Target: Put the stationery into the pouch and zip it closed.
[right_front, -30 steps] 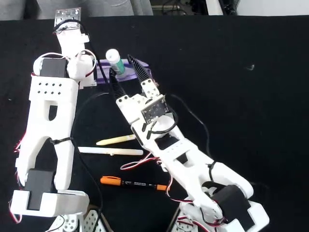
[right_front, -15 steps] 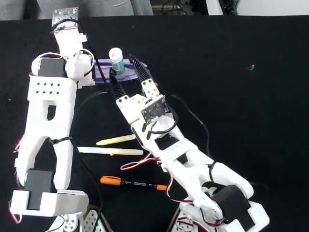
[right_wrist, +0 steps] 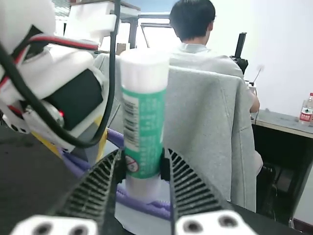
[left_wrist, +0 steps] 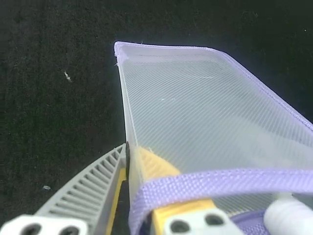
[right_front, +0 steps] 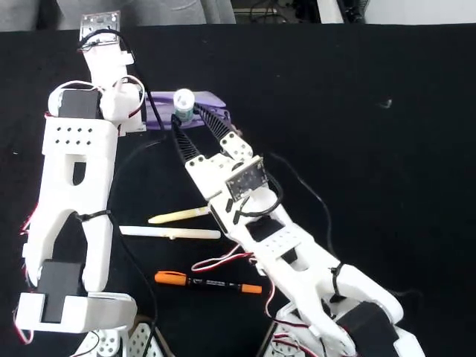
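Observation:
A translucent pouch (right_front: 212,99) with purple trim lies at the far side of the table. My left gripper (right_front: 149,113) is shut on its near edge; in the left wrist view the pouch (left_wrist: 195,117) stretches away from the gripper (left_wrist: 132,149), one yellow finger inside it. My right gripper (right_front: 187,115) is shut on a green-and-white glue stick (right_front: 183,100), held upright over the pouch mouth. The right wrist view shows the glue stick (right_wrist: 143,122) clamped between the black fingers (right_wrist: 102,181), its base at the pouch's purple rim (right_wrist: 146,205).
On the black table near the arm bases lie a yellowish pen (right_front: 178,216), a white pen (right_front: 171,233) and an orange marker (right_front: 208,282). The right arm spans the table's middle, above these items. The table's right half is bare.
My right gripper has closed on the glue stick at the pouch mouth. The left arm has stayed put.

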